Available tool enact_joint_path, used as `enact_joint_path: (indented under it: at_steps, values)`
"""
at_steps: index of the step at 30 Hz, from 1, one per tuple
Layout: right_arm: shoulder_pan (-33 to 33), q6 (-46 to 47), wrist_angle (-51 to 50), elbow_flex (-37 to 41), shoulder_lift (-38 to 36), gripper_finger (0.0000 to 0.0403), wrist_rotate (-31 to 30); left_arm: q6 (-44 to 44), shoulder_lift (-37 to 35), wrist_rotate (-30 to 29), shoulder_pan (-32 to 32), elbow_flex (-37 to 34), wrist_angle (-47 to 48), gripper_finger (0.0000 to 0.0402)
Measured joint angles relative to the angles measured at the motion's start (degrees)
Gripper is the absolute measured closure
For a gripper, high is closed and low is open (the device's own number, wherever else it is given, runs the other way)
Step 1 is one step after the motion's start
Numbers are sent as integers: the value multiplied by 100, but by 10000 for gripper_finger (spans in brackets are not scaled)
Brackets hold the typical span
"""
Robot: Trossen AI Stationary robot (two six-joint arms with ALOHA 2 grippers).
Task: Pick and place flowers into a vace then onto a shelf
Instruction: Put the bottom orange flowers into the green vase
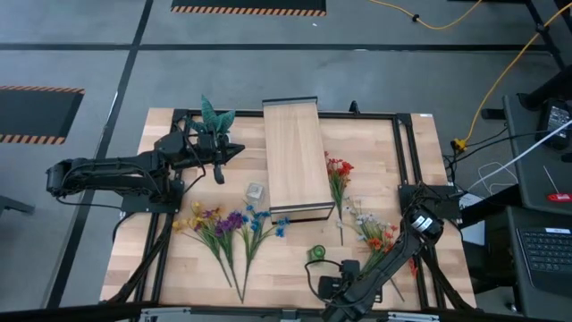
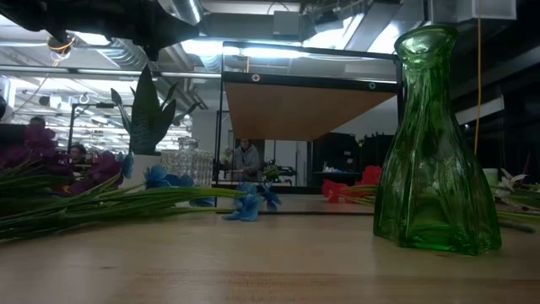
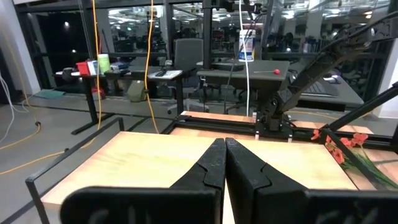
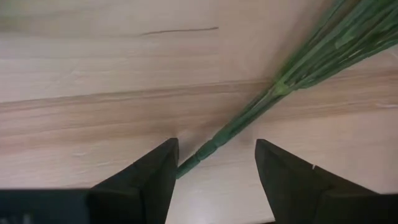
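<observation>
Bunches of flowers lie flat on the table: yellow, purple and blue ones (image 1: 225, 224) at near left, a red one (image 1: 338, 170) beside the shelf (image 1: 295, 156), and an orange-and-white one (image 1: 375, 234) at near right. A green vase (image 2: 434, 143) stands upright near the front edge. My right gripper (image 4: 214, 155) points down, open, low over the table, its fingers on either side of a green stem (image 4: 249, 112) close to its cut end. My left gripper (image 3: 225, 155) is shut and empty, held level left of the shelf.
A spiky green plant in a white pot (image 1: 214, 121) stands right by my left gripper. A small clear glass vase (image 1: 256, 190) stands left of the shelf's near end. A dark metal frame (image 1: 402, 143) runs round the tabletop. Bare wood lies in front of the green vase.
</observation>
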State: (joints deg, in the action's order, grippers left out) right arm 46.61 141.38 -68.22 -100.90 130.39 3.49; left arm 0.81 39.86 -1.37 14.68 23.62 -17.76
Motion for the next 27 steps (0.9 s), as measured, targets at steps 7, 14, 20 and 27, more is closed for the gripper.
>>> enact_joint_path:
  at_steps: [7, 14, 20, 27]
  values:
    - [0, -45, 18, -25, 163, 186, -38, 11, 0, -2, 0, 0, 0, 398]
    - [-22, -70, 88, -18, 176, 232, -128, 7, 0, -2, 0, 0, 0, 398]
    - [-28, -109, 147, -16, 184, 311, -167, 6, 0, -3, 0, 0, 0, 398]
    - [-28, -216, 141, -9, 183, 386, -170, 3, 0, -4, 0, 0, 0, 398]
